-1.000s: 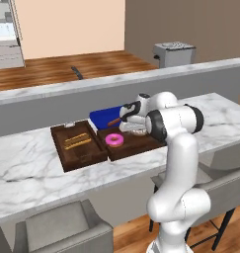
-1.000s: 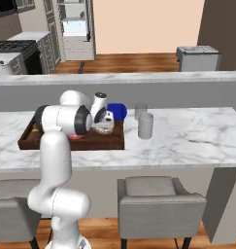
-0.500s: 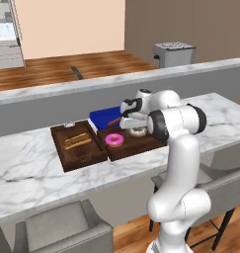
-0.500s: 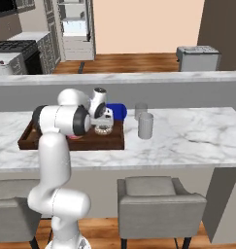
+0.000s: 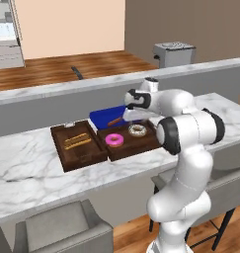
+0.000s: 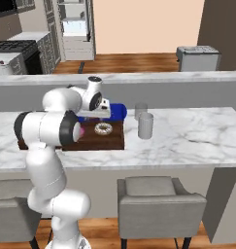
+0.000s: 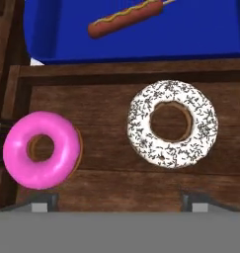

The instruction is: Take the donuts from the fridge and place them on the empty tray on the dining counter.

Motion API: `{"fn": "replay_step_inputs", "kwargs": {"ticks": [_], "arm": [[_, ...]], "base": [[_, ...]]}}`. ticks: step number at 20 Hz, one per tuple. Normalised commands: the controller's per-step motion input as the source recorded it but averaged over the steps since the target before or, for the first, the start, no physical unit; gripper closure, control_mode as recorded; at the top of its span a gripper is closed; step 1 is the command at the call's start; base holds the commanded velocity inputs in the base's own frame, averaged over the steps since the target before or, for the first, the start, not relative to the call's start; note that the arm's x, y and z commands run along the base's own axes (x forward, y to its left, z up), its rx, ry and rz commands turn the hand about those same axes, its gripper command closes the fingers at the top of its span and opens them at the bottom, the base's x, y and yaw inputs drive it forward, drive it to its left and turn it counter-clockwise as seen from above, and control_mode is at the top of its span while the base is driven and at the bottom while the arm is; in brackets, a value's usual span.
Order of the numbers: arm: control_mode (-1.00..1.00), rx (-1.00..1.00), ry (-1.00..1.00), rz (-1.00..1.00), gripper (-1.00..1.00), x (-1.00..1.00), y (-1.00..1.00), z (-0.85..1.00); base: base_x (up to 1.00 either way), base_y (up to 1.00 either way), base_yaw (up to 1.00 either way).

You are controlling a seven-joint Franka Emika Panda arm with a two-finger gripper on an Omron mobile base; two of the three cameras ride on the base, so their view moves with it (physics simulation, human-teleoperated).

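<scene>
On the wooden tray [image 7: 106,188], pink donut [image 7: 41,149] beside speckled donut [image 7: 173,123]

Your arm rises from the base in a tall white column, bends at a dark-jointed elbow and folds forward and down over the counter [image 5: 37,173]. The wrist is turned so the hand points nearly straight down. Your gripper [image 7: 120,201] hangs with its jaws spread wide and nothing between them; both fingertips [image 7: 42,200] show far apart at the bottom of the hand view. In the left base view the gripper [image 5: 133,116] sits raised, well clear above the tray.
</scene>
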Motion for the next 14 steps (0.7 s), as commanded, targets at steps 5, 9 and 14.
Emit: {"fn": "replay_step_inputs", "kwargs": {"ticks": [5, 9, 14], "arm": [[-1.0, -0.05, -0.21, 0.0, -1.0, -0.83, 0.0, 1.0], [-1.0, 0.0, -0.17, 0.0, -1.0, -1.0, -0.12, 1.0], [-1.0, 0.0, -0.16, 0.0, -1.0, -1.0, -0.2, 1.0]], "base": [[0.0, 0.0, 0.0], [0.0, 0.0, 0.0], [0.0, 0.0, 0.0]]}}
